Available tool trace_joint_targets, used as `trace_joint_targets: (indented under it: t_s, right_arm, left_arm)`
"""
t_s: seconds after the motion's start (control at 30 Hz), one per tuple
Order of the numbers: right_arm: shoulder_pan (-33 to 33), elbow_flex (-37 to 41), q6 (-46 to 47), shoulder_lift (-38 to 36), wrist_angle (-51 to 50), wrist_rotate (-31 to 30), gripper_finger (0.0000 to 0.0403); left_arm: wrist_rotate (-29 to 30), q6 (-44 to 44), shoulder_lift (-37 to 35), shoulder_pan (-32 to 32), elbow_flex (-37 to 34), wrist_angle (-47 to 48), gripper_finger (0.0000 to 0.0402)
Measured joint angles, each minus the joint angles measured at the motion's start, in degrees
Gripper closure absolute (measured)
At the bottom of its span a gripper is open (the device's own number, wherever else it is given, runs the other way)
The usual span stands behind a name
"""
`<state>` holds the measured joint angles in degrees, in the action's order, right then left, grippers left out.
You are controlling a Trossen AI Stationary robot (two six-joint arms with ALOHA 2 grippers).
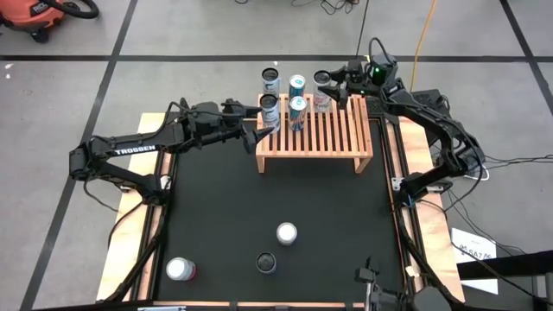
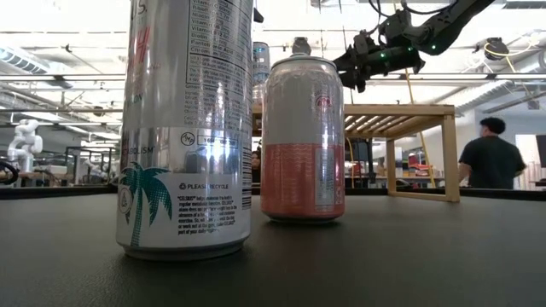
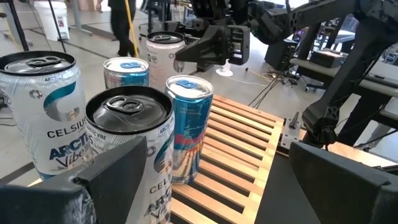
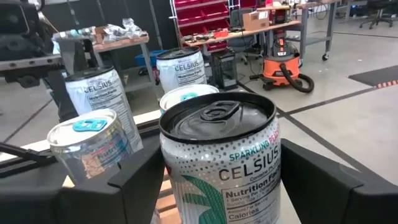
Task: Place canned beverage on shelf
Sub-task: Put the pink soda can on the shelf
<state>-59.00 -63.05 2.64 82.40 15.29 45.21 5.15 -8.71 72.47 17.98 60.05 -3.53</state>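
Observation:
The shelf, a low wood rack with a slatted top, stands at the table's far side. Several cans stand on its far left part: two Celsius cans and two slim blue cans. At the shelf's far edge my right gripper is shut on a black-topped Celsius can. My left gripper stands open at the shelf's left end, beside the nearer Celsius can, and holds nothing. My right gripper pinches the can's side wall between its two fingers, a little below the rim. The fingers lie level and come from the table's far right. The can stands upright in the hold; whether its base rests on the slats is hidden.
Three more cans stand on the black mat near the front edge; two of them fill the low view. The shelf's right half is bare slats. A person stands beyond the table.

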Motion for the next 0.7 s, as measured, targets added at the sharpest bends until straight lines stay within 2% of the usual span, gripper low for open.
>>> trace_joint_targets:
  t_s: [0.4, 0.7]
  right_arm:
    - [0.0, 0.1, 1.6, 0.2, 3.8, -0.1, 0.0121]
    - [0.0, 0.1, 1.2, 0.2, 1.9, -0.2, 0.0121]
  left_arm:
    - [0.3, 0.0, 0.0, 0.0, 0.0, 0.0, 0.0006]
    - [0.7, 0.0, 0.0, 0.0, 0.0, 0.0, 0.0006]
